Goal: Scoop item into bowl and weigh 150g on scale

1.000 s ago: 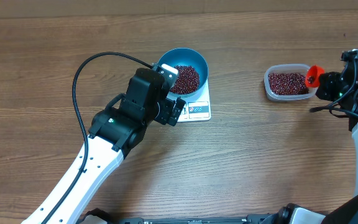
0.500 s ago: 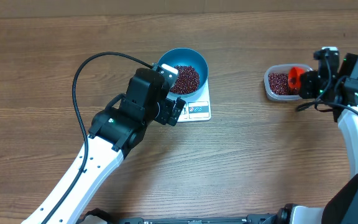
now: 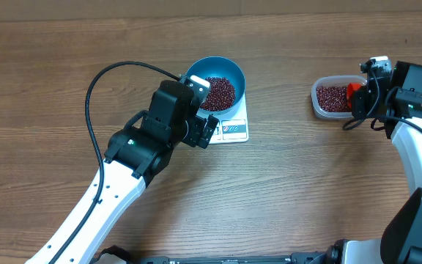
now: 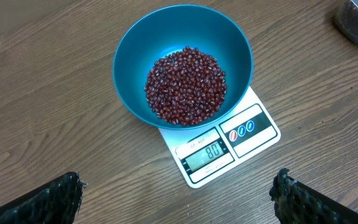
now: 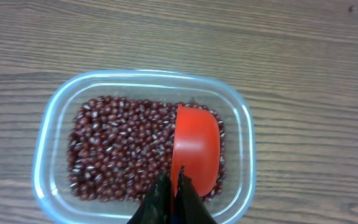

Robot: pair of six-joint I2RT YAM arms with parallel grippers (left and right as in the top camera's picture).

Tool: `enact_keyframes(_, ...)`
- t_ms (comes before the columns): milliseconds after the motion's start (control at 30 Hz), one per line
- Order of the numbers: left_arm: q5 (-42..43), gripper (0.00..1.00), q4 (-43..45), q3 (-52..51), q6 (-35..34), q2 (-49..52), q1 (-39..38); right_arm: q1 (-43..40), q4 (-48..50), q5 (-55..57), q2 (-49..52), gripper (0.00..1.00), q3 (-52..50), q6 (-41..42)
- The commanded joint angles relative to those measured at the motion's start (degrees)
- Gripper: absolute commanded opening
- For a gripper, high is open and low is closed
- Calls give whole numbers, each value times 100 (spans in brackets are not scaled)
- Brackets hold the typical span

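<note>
**Scoop [image 5: 196, 146] swinging in over the tub [image 5: 40, 174]**

Right fingers [image 3: 357, 99] are bringing the red scoop in from beyond the tub's 3 o'clock rim. It is now sitting over the beans [image 5: 117, 149] in the tub's 3 o'clock half. Those fingers are pinching together on the scoop's handle. Left fingers [image 3: 209, 130] are staying spread wide apart, gripping nothing, hovering at the 9 o'clock side of the scale [image 4: 248, 129]. More beans are lying heaped in the blue bowl [image 4: 135, 50], which is standing on the scale's 12 o'clock end, with the display reading 80. On the worktop [image 4: 42, 124], the tub is sitting well apart at the scale's 3 o'clock.
</note>
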Motion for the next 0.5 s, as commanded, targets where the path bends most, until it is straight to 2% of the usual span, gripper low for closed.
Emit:
enact_keyframes(0,50,99,4,13,48,-109,11,44,94,232,28,4,114,-160)
enact_keyframes(333,50,100,4,13,48,-109,11,44,26,260,208,4,111,-127)
enact_keyframes(467,50,100,4,13,48,-109,11,44,-179,-144,330,4,109,-85)
